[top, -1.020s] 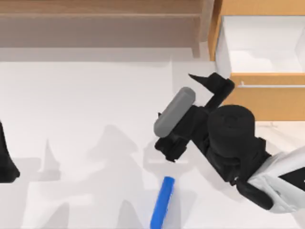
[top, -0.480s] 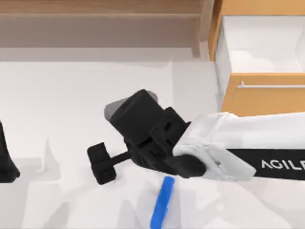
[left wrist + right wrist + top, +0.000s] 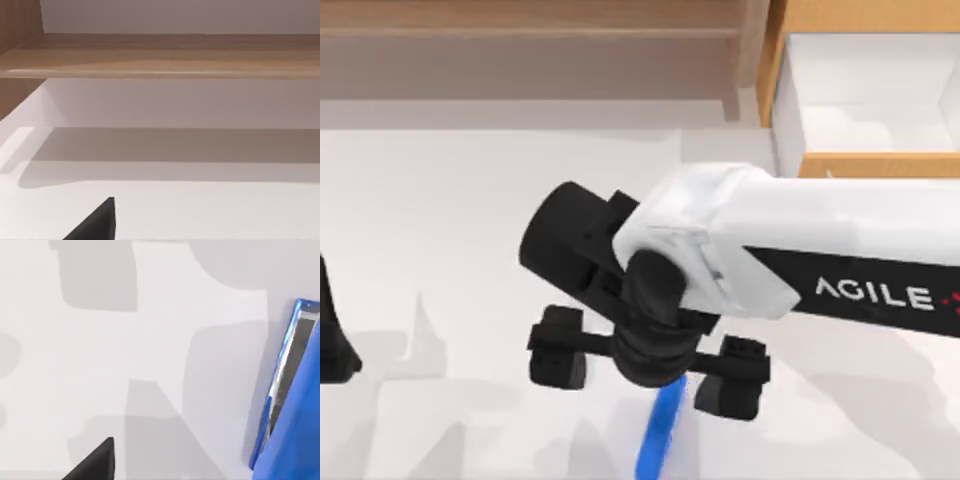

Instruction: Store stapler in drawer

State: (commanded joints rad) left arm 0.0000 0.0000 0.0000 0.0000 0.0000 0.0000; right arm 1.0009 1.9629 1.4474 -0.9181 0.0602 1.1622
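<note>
Beneath the black right gripper [image 3: 648, 370] lies a glossy bright blue stapler [image 3: 660, 432], with a grey-silver strip along its side in the right wrist view. Up and to the right, the drawer [image 3: 865, 105] is orange-brown wood, white inside. The table [image 3: 470, 200] is plain white.

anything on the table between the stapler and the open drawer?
In the top view, no loose object: bare white table lies between the stapler and the drawer. The right arm reaches across above that stretch, its right gripper open over the stapler's far end.
</note>
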